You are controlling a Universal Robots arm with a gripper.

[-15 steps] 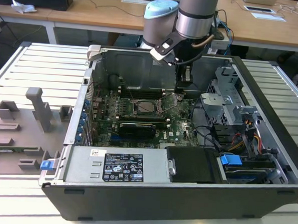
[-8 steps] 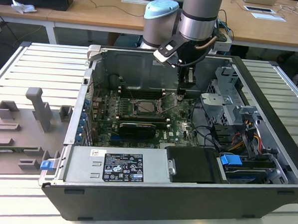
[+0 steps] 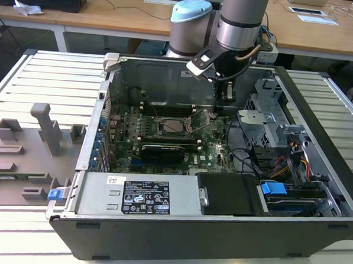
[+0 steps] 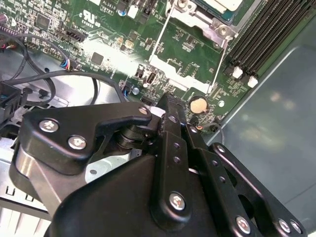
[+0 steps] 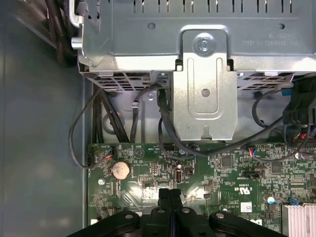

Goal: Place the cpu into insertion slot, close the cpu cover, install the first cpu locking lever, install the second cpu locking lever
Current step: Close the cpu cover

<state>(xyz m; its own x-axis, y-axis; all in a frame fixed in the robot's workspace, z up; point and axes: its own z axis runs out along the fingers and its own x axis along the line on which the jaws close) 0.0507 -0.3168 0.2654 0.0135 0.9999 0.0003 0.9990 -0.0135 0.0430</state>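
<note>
pincer clenched and empty beside the insertion slot; cpu seated.

in the exterior view the pincer (image 3: pixel 216 113) hangs inside the open computer case (image 3: pixel 218 240), just to the exterior view's right of the insertion slot (image 3: pixel 175 126) at mid-frame. in the first wrist view its fingers (image 5: pixel 164 197) are pressed together with nothing between them. in the second wrist view the cpu (image 4: pixel 219 4) lies in the slot and the cpu cover (image 4: pixel 197 19) stands open beside it. a thin wire lever (image 4: pixel 219 64) runs alongside; latched or not, cannot tell. judgement: the cpu is light, stiff, thin and fragile underneath, and is best held by opposite edges, not the face.
</note>
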